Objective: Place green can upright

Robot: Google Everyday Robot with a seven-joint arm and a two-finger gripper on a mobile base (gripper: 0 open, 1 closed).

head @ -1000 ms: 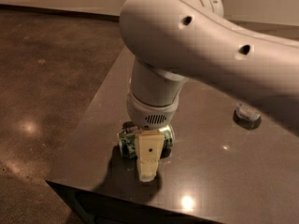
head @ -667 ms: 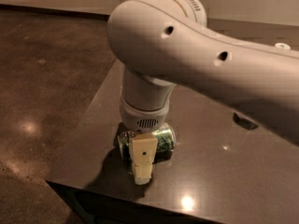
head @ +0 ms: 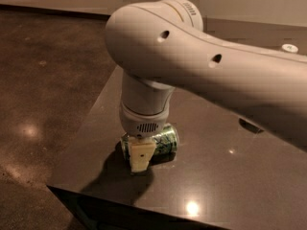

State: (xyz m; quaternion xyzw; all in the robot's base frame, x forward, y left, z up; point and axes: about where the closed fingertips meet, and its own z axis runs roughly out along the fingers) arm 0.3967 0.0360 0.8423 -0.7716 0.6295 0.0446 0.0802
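Green can [head: 164,139] lies on its side on the dark table [head: 216,176], right under the gripper [head: 142,150], with its silver end poking out past the gripper's side. From where I stand I cannot tell whether the gripper is clamping the can or merely straddling it. Compared with a second ago, the can is in the same spot, the gripper sits slightly closer to that silver end, and the arm [head: 211,66] has swung across more of the table behind.
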